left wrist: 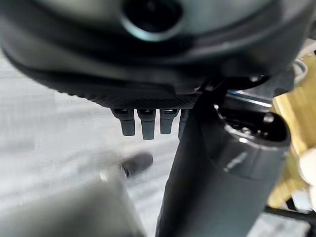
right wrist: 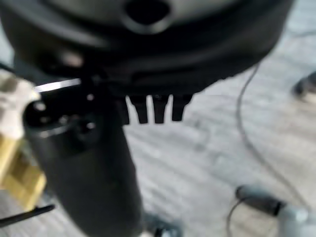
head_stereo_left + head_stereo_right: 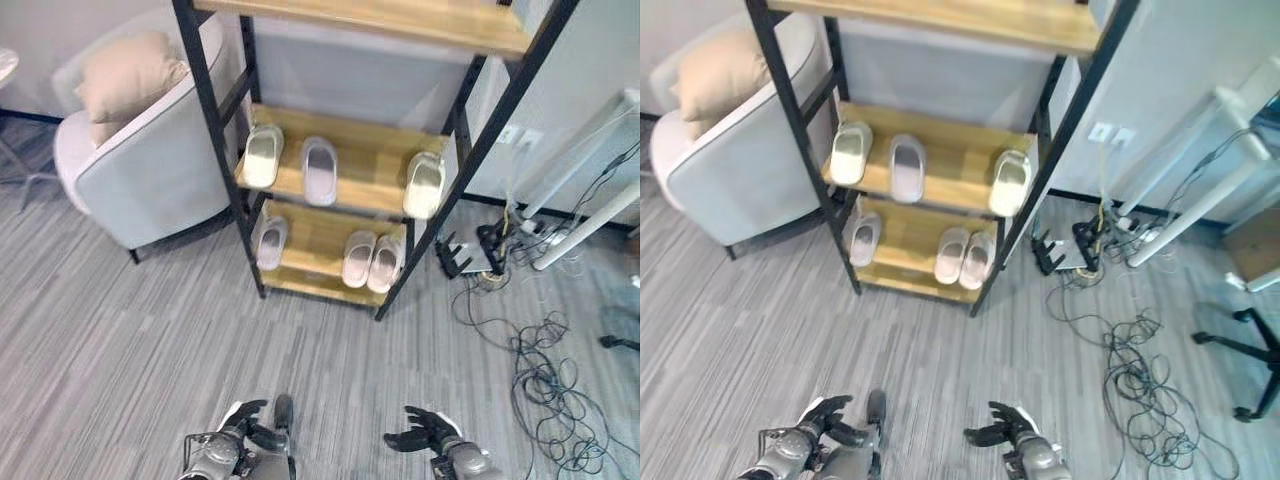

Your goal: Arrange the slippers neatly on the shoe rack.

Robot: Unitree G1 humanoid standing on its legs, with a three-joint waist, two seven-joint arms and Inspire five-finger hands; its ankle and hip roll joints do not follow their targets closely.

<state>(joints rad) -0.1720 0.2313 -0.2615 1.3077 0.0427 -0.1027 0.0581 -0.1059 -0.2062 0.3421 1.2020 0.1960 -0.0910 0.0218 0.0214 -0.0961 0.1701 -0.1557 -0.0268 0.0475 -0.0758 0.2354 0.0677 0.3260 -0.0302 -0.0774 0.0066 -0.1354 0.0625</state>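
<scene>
Slippers (image 3: 322,170) spaced along middle shelf of shoe rack (image 3: 355,20), more below; bare floor (image 3: 120,340) in front. Left hand (image 3: 252,425), right hand (image 3: 425,432) low, fingers loosely spread, holding nothing.

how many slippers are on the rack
6. Middle shelf: beige at left, grey in the middle, beige at right. Bottom shelf: one at left, a pair at right. Others could be hidden.

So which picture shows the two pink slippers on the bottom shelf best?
The left eye view: the pink slippers sit side by side near the middle, whole and unblocked. The right eye view shows the same pair just as whole, a little further left. In the wrist views I can't make them out past the hands.
</scene>
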